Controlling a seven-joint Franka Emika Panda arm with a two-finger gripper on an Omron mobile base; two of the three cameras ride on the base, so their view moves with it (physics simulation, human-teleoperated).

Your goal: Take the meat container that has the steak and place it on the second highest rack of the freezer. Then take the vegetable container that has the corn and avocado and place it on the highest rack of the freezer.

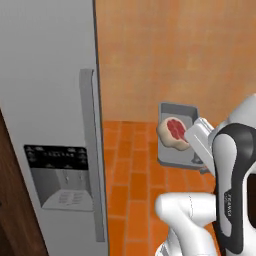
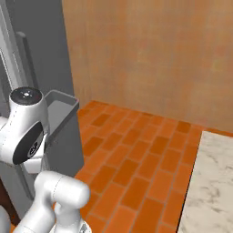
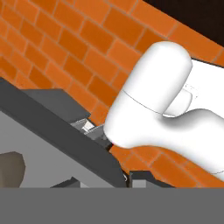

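Observation:
The grey meat container hangs in the air to the right of the freezer, tilted toward me. Inside it lies the steak, red with a pale rim. My gripper is shut on the container's right rim. The right base view has the container just behind my arm, close to the freezer's side. From the hand view I see the container's wall and a corner of the steak. The freezer's white shelves are hidden, and the corn and avocado container is out of view.
The freezer door's long grey handle and dispenser panel face me. Orange tiled floor runs to a tan wall. A marble counter edge stands at the right. Dark wood cabinetry borders the freezer's left.

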